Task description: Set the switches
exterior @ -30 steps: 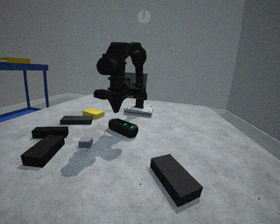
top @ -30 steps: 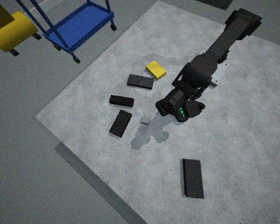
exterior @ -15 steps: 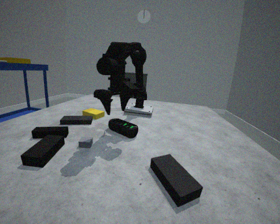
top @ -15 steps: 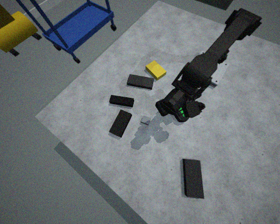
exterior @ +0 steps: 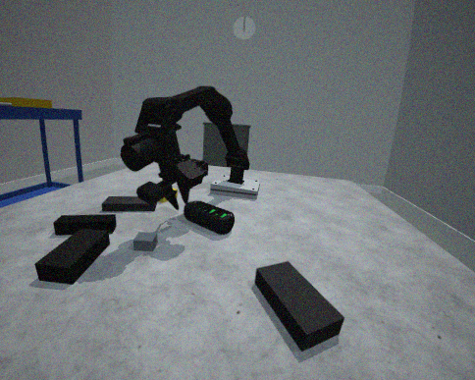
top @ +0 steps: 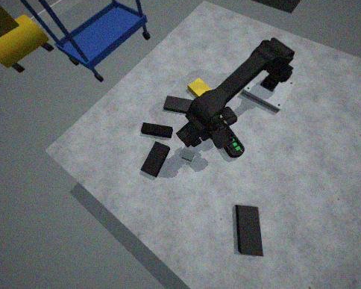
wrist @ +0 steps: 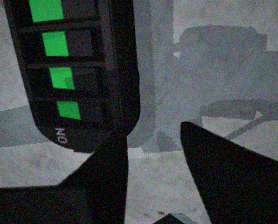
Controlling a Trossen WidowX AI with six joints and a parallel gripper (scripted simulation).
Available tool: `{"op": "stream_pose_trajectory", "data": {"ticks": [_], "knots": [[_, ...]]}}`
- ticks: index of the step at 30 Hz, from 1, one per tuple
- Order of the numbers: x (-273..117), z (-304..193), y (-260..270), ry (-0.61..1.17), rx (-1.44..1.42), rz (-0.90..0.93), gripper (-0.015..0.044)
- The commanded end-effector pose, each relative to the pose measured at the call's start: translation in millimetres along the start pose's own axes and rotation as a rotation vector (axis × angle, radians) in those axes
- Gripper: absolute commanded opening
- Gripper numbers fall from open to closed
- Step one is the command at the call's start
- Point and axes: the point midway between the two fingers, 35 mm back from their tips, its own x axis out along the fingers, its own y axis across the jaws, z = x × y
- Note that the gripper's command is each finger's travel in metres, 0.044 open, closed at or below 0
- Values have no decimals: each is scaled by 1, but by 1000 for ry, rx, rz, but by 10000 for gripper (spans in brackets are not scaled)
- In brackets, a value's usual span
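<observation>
Open stretch of bench between controller unit and lone dark block. On the other side, small grey block and three dark blocks in the way.
</observation>
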Motion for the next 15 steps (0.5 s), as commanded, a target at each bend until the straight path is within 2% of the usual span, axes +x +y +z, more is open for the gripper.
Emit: {"op": "stream_pose_trajectory", "data": {"ticks": [1, 3, 15], "knots": [[-2, 3, 0, -8, -23, 9, 46], [-2, 3, 0, -8, -23, 9, 0], [2, 4, -1, -8, -22, 9, 0]]}}
